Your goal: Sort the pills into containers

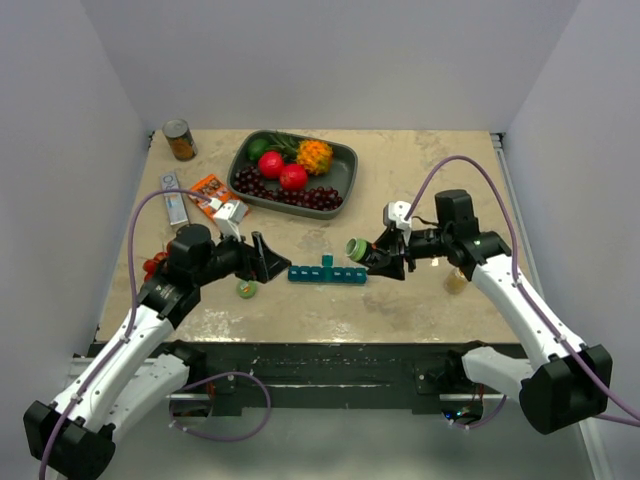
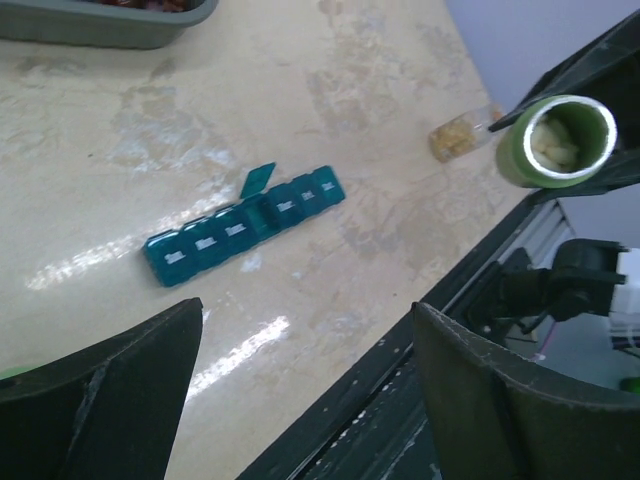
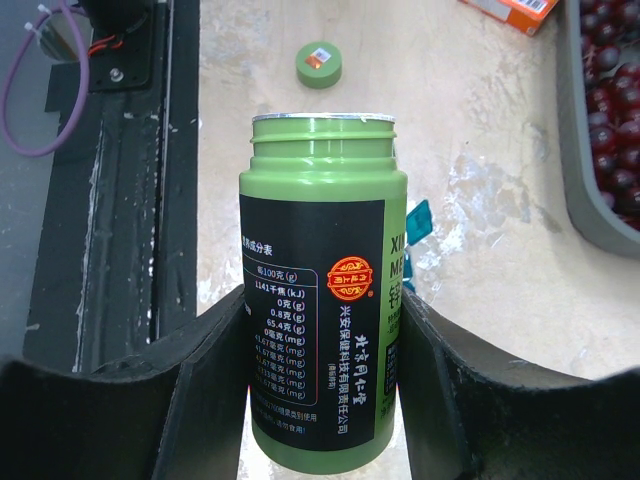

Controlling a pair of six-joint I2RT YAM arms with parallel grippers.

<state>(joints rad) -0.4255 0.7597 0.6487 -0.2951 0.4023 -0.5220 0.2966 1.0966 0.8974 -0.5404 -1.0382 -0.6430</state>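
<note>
The teal pill organizer (image 1: 327, 272) lies on the table between my grippers, one middle lid standing open; it also shows in the left wrist view (image 2: 245, 225). My right gripper (image 1: 385, 258) is shut on an open green pill bottle (image 3: 322, 290), held tilted with its mouth toward the organizer's right end. White pills (image 2: 555, 140) show inside the bottle mouth. The bottle's green cap (image 1: 246, 290) lies on the table near my left gripper (image 1: 268, 258), which is open and empty, just left of the organizer.
A dark grey fruit tray (image 1: 347, 165) stands at the back. A small tan bottle (image 1: 455, 282) lies under my right arm. A can (image 1: 180, 140), a remote (image 1: 174, 198) and an orange packet (image 1: 212, 192) sit at the back left.
</note>
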